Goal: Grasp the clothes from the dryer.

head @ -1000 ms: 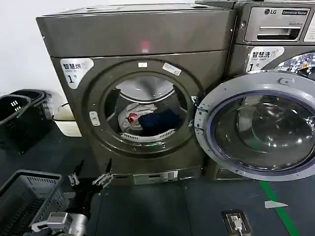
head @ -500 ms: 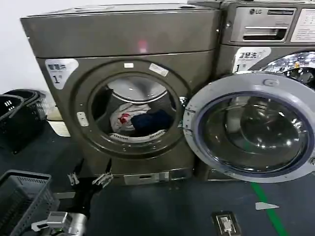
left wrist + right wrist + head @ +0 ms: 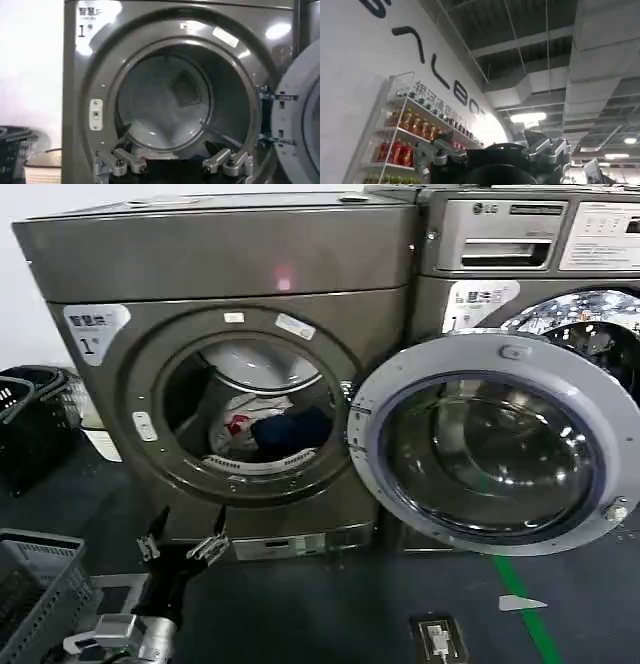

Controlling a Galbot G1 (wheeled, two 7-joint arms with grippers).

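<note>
Our left gripper (image 3: 182, 542) hangs spread below the dryer (image 3: 240, 374) mouth. The clothes (image 3: 265, 431) lie inside the drum: soft, light, floppy. We would pinch a raised fold.

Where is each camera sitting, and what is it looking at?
Head view: from the robot's head, down at the bronze-grey metal dryer, its round door open; left end effector open below.
Left wrist view: on the left arm, into the dryer; left end effector shows.
Right wrist view: on the right arm, up at ceiling; right end effector open.
Head and left wrist views share the dryer.
</note>
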